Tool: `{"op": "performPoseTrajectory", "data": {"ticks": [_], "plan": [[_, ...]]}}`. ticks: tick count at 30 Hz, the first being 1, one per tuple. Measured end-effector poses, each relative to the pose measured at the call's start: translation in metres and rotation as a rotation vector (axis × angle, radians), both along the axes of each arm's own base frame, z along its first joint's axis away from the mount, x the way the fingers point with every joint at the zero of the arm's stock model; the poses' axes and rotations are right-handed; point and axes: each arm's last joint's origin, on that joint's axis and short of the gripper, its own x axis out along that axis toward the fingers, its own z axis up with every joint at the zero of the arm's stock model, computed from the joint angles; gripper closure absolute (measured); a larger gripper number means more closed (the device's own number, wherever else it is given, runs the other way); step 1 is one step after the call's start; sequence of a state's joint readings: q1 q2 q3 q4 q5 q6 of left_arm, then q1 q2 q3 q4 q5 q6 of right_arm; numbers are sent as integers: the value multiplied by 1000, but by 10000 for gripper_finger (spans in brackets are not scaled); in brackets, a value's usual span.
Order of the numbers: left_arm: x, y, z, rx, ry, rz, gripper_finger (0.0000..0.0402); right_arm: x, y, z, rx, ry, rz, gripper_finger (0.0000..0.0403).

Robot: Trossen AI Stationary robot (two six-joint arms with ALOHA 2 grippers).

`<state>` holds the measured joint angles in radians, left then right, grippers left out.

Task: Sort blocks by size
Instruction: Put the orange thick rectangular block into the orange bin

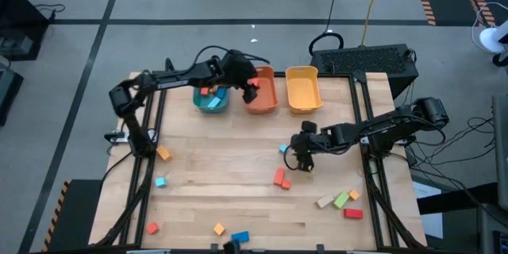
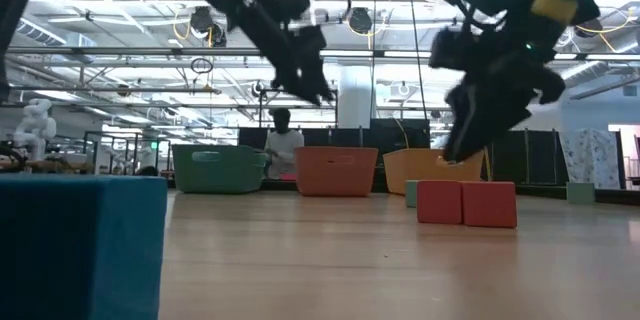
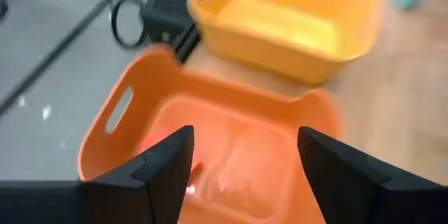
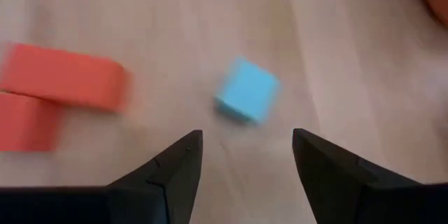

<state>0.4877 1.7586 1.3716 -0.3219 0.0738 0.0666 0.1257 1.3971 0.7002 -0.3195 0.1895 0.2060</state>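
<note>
My left gripper (image 1: 252,89) hangs open and empty above the orange bin (image 1: 262,95); its wrist view (image 3: 245,136) looks down into the bin (image 3: 231,147). My right gripper (image 1: 302,159) is open just above the table, to the right of a light-blue cube (image 1: 282,149). In its wrist view (image 4: 247,140) the cube (image 4: 246,99) lies flat on the wood just ahead of the fingertips, untouched. Two red bars (image 4: 63,82) lie side by side near it, also in the high view (image 1: 280,178). More blocks lie scattered on the table.
A teal bin (image 1: 211,100) holding red and blue blocks and a yellow bin (image 1: 302,89) flank the orange bin at the far edge. Tan, green, orange and red blocks (image 1: 342,202) lie near right; orange, blue and red blocks (image 1: 159,182) near left. A person sits beyond the table (image 2: 283,140).
</note>
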Motion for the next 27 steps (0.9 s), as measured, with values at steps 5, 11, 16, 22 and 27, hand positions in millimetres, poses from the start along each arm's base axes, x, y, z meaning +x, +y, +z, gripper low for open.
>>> {"op": "performPoseTrajectory", "data": {"ticks": [5, 11, 16, 22, 27], "plan": [[-2, -45, 24, 10, 12, -116, 157, 7, 4, 2, -75, -45, 314, 193], [-3, -107, 21, -3, 66, -172, 160, 11, 15, 6, -172, -114, 657, 193], [-5, -156, 2, 21, 110, -106, 160, 13, 27, 8, -215, -182, 830, 193], [-12, -204, -22, 36, 95, -19, 160, 26, 31, -8, -268, -149, 940, 193], [-18, -233, -34, 3, 47, 23, 160, 46, 34, -14, -285, -122, 975, 193]]}}
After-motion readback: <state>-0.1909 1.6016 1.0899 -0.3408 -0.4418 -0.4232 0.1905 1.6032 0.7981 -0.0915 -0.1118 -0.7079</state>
